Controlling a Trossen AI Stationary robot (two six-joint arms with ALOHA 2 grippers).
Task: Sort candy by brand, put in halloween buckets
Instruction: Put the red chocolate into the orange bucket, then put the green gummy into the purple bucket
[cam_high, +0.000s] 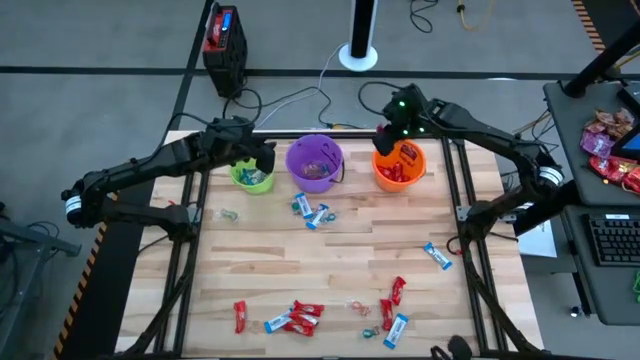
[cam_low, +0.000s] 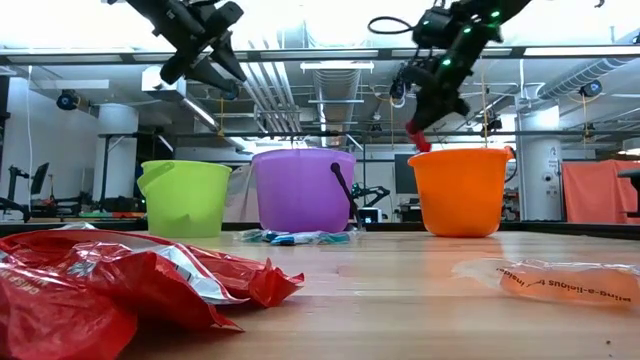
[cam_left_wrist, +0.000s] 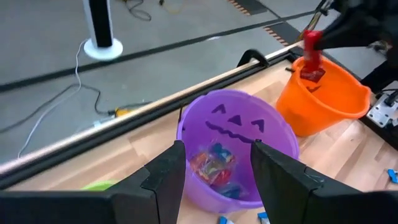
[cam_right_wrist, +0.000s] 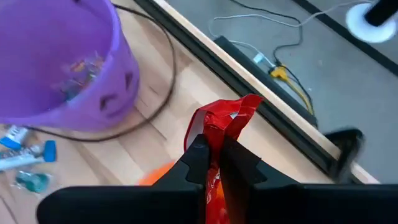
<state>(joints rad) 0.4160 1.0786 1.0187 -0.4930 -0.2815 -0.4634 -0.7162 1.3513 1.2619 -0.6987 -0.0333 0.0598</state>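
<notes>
Three buckets: lime green bucket, purple bucket with a black jack-o'-lantern face, orange bucket. Candies wear red or blue-and-white wrappers on the pale, wood-grained surface. The black right end effector pinches a red candy.

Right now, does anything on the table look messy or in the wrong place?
Nothing looks spilled or broken. All three buckets stand upright: green bucket, purple bucket, orange bucket. The loose candy scattered over the table is just unsorted. The right end effector holds a red candy above the orange bucket.
</notes>
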